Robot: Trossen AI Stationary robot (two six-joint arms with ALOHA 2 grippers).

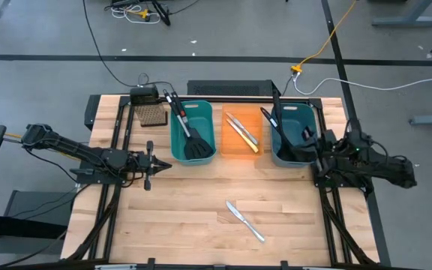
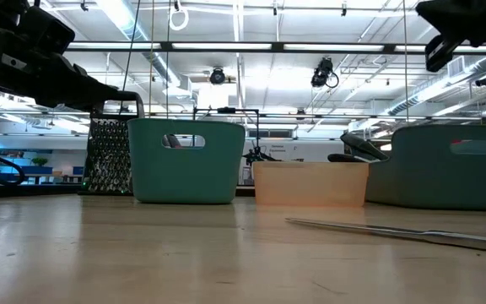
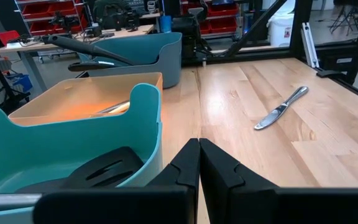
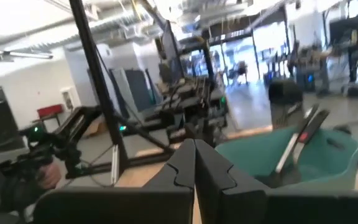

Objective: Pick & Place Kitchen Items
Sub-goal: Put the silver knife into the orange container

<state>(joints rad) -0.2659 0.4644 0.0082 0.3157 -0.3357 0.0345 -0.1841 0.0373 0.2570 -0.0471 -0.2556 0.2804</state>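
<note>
One silver table knife (image 1: 244, 220) lies flat on the wooden table, near the front middle; it also shows in the left wrist view (image 3: 281, 109). A black slotted spatula and another long-handled black utensil lean in the left teal bin (image 1: 177, 142). A silver knife and a yellow-handled knife (image 1: 242, 131) lie in the orange bin (image 1: 231, 146). Black ladles (image 1: 287, 139) rest in the right teal bin (image 1: 306, 112). My left gripper (image 1: 160, 163) hovers shut just left of the left teal bin. My right gripper (image 1: 315, 154) is shut, held above the near right corner of the right teal bin.
A small brown perforated block (image 1: 150, 114) stands at the far left beside the left teal bin. A black frame rail (image 1: 231, 97) runs behind the bins. Bare wood (image 1: 186, 217) spreads around the lone knife at the table's front.
</note>
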